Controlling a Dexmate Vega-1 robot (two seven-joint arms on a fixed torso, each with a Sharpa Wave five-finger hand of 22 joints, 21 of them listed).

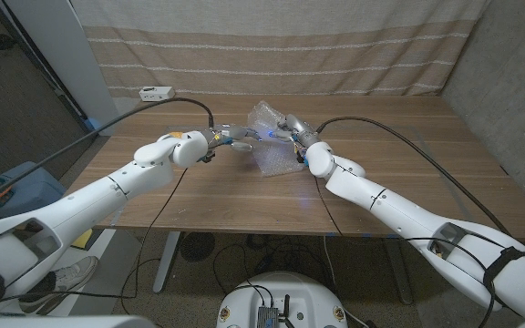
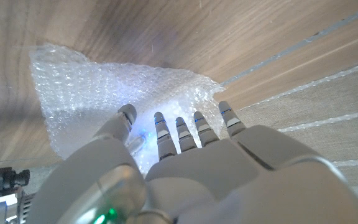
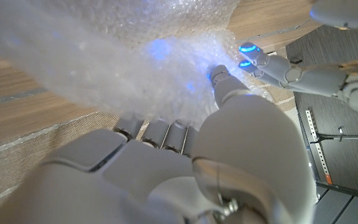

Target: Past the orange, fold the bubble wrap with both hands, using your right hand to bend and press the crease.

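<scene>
The room light is even and soft, falling from above, so the wooden table [image 1: 390, 173] carries only faint shadows under the arms. The head view bends straight lines at its edges. Blue lights glow on the fingertips [image 3: 248, 48] and tint the bubble wrap [image 3: 135, 68], which blurs to a bright haze in the right wrist view. The left wrist view keeps the bubble wrap's texture sharp.

Right hand [image 3: 229, 155] fingers buried in bubble wrap [image 3: 104, 56] (blue-lit) — left hand [image 3: 291, 71] touching edge.
</scene>
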